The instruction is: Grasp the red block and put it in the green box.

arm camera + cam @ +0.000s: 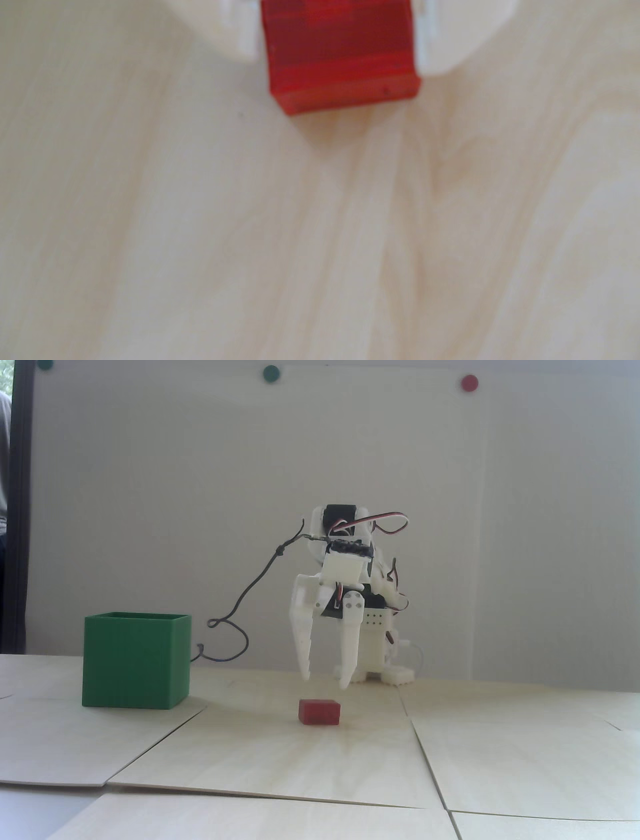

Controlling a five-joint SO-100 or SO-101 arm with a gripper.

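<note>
The red block lies flat on the pale wooden table, in front of the arm. My white gripper hangs just above it, pointing down, open and holding nothing. Its fingertips stand a little above the block's top. In the wrist view the red block shows at the top edge between the two white fingertips of the gripper. The green box stands upright on the table far to the left in the fixed view. It is out of the wrist view.
The arm's white base stands behind the block. A black cable loops from the arm down towards the box. The table is made of plywood sheets with seams. Round green and red dots sit on the wall.
</note>
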